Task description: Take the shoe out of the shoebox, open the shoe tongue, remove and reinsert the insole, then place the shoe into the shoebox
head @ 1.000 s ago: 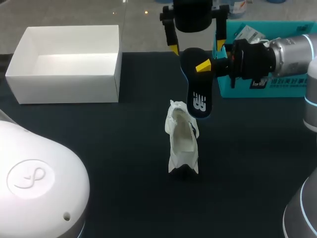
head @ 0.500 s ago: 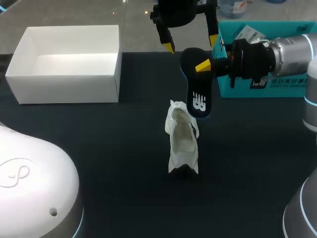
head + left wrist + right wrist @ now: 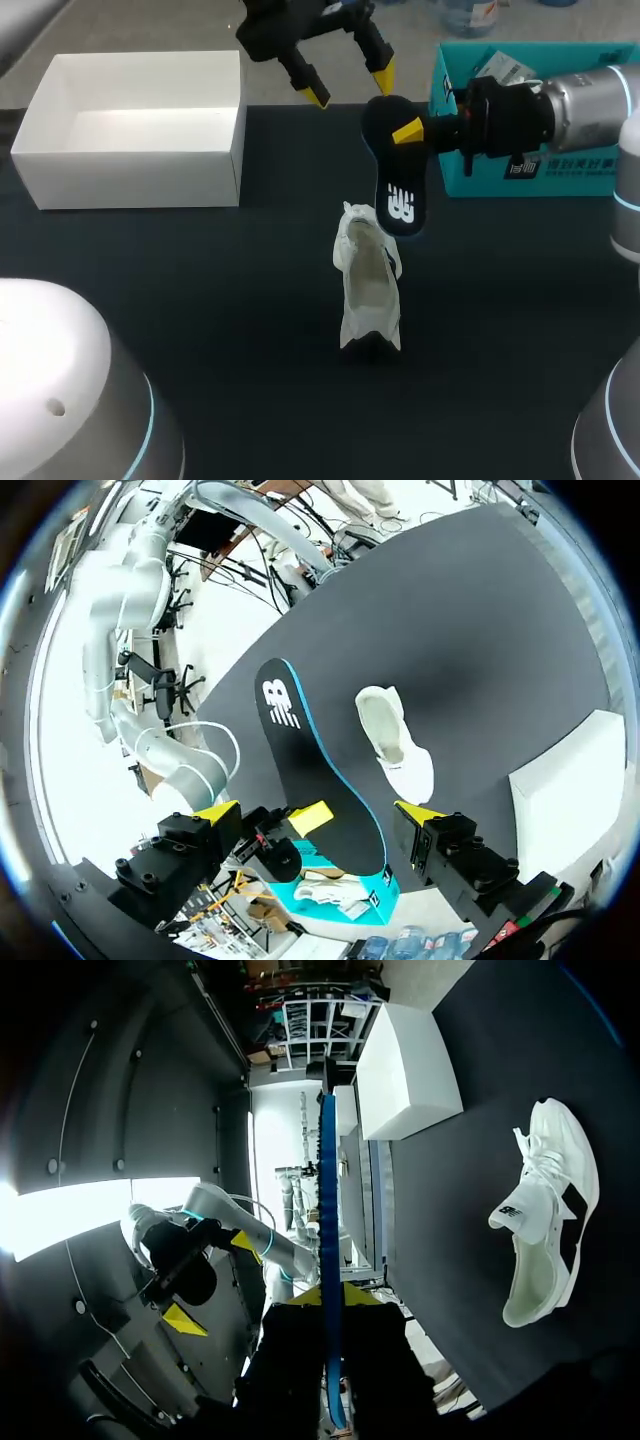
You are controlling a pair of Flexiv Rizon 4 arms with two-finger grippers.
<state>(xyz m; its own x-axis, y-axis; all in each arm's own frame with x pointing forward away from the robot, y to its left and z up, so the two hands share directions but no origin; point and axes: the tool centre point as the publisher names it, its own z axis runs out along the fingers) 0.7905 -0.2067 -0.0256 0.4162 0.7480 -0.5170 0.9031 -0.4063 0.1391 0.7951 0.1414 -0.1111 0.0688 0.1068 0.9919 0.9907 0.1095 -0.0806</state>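
**A:** From overhead, what is the surface?

**B:** A dark table (image 3: 200, 300). The right gripper (image 3: 405, 128) comes in from the side and pinches a black insole (image 3: 398, 190) by its upper end. The insole's lower end hangs near the opening of the white shoe (image 3: 368, 285), which stands below the gripper. The left gripper (image 3: 350, 88), fingers spread wide, hovers just beyond the insole's held end.

**A:** Edges and room?

**B:** The open white shoebox (image 3: 130, 180) sits well to the left gripper's side, with bare table between it and the shoe. A teal box (image 3: 540, 48) lies right behind the right gripper.

**A:** And the left wrist?

**B:** Its own gripper (image 3: 315, 815) is spread. Ahead of it the insole (image 3: 320, 770) slants out over the table (image 3: 480, 610), with the shoe (image 3: 395, 740) just beyond. The shoebox (image 3: 570, 770) is off to one side.

**A:** The right wrist?

**B:** Its gripper (image 3: 330, 1300) is clamped on the insole (image 3: 327, 1260), which shows edge-on as a blue line straight ahead. The shoe (image 3: 545, 1210) stands upright on the table (image 3: 470, 1260), well apart from the fingers. The shoebox (image 3: 405, 1070) is farther ahead and the left gripper (image 3: 212, 1280) is on the other side.
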